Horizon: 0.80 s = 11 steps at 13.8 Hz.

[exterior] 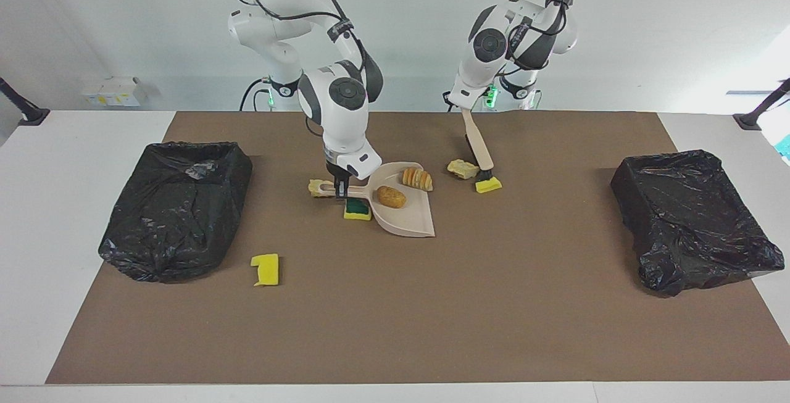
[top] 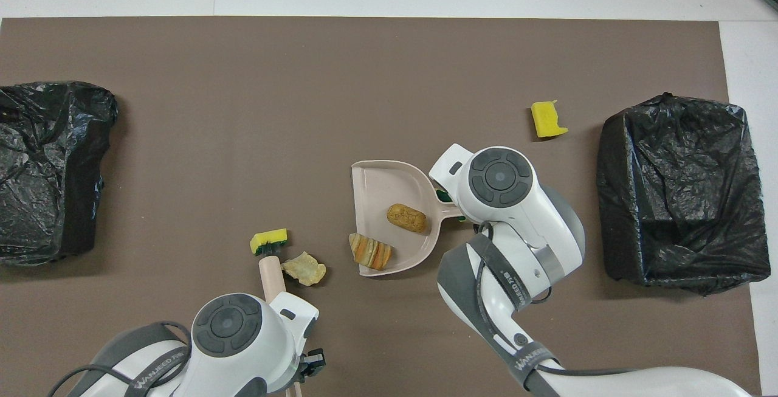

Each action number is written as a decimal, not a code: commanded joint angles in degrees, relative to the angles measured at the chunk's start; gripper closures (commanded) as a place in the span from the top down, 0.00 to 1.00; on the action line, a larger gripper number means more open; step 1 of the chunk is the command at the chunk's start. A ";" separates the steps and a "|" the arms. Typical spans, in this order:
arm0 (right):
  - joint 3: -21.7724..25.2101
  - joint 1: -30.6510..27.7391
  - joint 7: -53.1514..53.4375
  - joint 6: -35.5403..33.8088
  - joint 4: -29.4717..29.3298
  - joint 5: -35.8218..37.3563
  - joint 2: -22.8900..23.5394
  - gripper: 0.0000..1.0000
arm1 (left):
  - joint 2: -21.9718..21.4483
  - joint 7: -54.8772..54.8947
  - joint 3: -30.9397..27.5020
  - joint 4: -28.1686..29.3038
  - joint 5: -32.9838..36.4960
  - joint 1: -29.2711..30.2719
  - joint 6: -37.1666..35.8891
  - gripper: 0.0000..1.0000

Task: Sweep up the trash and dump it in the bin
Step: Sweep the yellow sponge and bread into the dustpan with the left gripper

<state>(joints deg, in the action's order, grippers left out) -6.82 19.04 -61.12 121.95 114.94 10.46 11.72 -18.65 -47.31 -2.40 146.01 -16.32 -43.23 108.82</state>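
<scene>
My right gripper [exterior: 341, 190] is shut on the handle of the beige dustpan [exterior: 410, 224], which lies on the mat. Two brown bread lumps [exterior: 392, 196] [exterior: 418, 179] lie in the pan [top: 377, 178]. A green-topped sponge [exterior: 358, 208] and a pale scrap [exterior: 320, 188] lie beside the handle. My left gripper [exterior: 464, 105] is shut on the beige brush [exterior: 479, 147]. Its black bristles touch a yellow sponge piece [exterior: 488, 186] [top: 269, 239]. A tan lump [exterior: 463, 168] [top: 305, 268] lies beside the brush. Another yellow piece [exterior: 266, 269] [top: 547, 120] lies apart, farther from the robots.
A black bag-lined bin [exterior: 176, 205] [top: 674, 190] stands at the right arm's end of the brown mat. A second one [exterior: 691, 218] [top: 48, 166] stands at the left arm's end. White table borders the mat.
</scene>
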 commanded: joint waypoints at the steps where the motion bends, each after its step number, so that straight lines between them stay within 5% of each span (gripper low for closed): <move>1: -0.39 -0.84 -1.29 1.10 2.22 1.41 -1.70 0.00 | 4.48 -0.51 -0.32 1.12 -2.22 -0.97 7.96 0.00; 11: -0.39 -0.67 0.38 1.53 2.13 1.41 -1.53 0.00 | 13.55 -0.33 0.20 -8.28 -14.16 -3.26 21.86 0.00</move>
<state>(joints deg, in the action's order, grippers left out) -6.81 19.01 -61.11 122.20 115.10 10.46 11.69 -7.36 -47.40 -1.83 140.02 -27.92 -45.02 127.95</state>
